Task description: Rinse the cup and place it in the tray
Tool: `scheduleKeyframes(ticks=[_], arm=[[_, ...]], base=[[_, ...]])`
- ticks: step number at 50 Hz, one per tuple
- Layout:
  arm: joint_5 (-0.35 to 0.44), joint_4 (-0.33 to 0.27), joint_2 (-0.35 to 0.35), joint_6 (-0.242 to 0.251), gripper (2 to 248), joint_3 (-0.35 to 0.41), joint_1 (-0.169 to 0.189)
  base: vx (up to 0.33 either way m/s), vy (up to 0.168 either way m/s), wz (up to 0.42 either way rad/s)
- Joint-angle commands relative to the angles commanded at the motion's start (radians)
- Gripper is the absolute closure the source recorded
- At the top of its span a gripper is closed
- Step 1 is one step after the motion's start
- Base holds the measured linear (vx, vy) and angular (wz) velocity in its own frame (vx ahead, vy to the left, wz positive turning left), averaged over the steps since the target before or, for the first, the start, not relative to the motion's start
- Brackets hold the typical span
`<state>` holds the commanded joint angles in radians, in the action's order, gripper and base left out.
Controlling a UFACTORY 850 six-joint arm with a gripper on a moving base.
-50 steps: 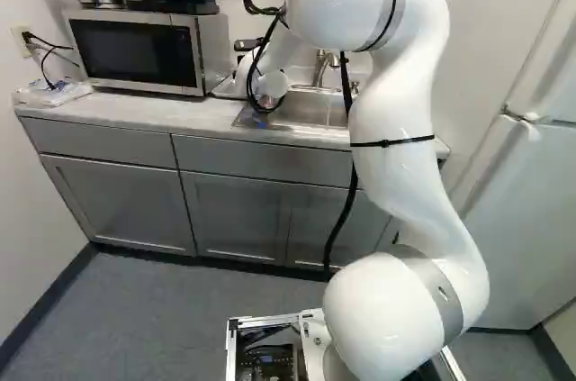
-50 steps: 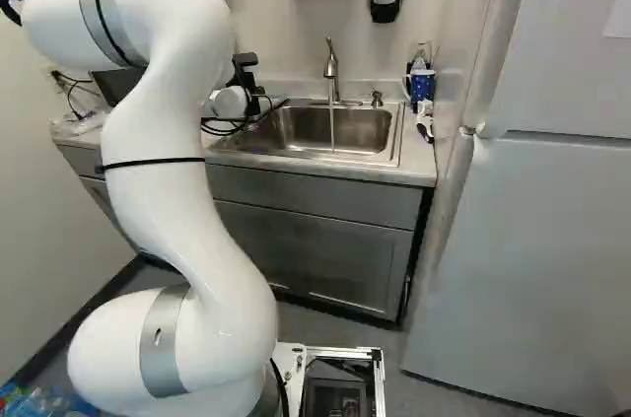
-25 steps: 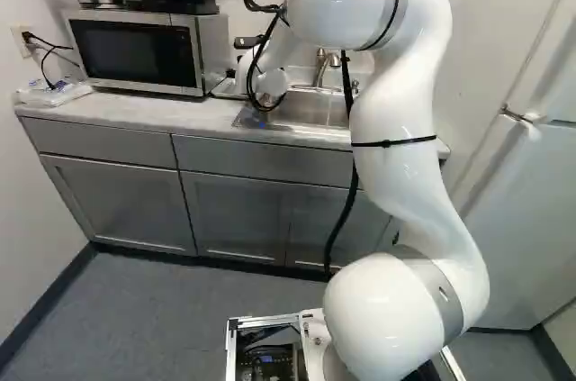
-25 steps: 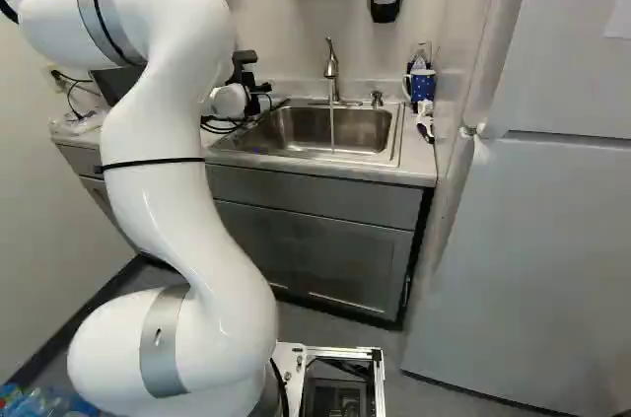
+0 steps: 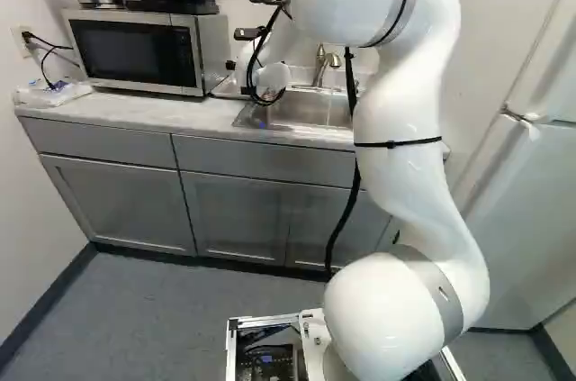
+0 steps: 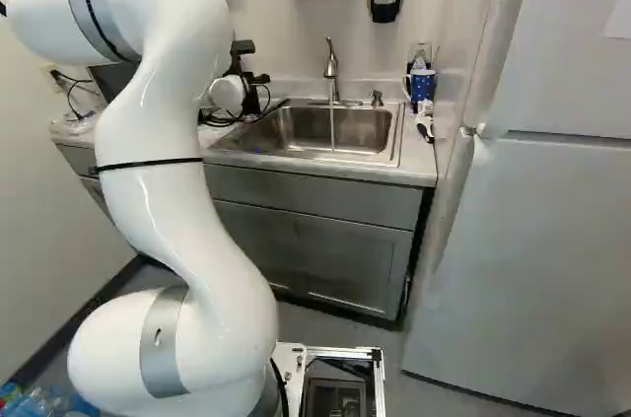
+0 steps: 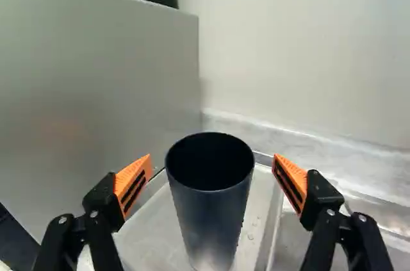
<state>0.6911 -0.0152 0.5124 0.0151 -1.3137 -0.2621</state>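
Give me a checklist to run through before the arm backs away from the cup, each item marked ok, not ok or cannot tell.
1. Cup upright: ok.
2. Cup within the tray: ok, it appears to stand inside the raised edge.
3. Gripper free of the cup: ok, fingers open with a gap on both sides.
4. Cup drained: cannot tell, its inside is too dark.
5. Faucet off: not ok, a thin stream seems to fall into the sink.
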Motion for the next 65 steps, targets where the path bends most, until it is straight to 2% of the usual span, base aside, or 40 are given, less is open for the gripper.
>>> scheduleKeyframes(ticks=[17, 44, 65], arm=[[-0.005, 0.000, -0.019, 0.000, 3, -0.013, 0.000], [-0.063, 0.000, -0.046, 0.000, 3, -0.037, 0.001], [-0.097, 0.000, -0.076, 0.000, 3, -0.044, 0.020]], base=[[0.000, 0.000, 0.000], [0.000, 0.000, 0.000], [0.000, 0.000, 0.000]])
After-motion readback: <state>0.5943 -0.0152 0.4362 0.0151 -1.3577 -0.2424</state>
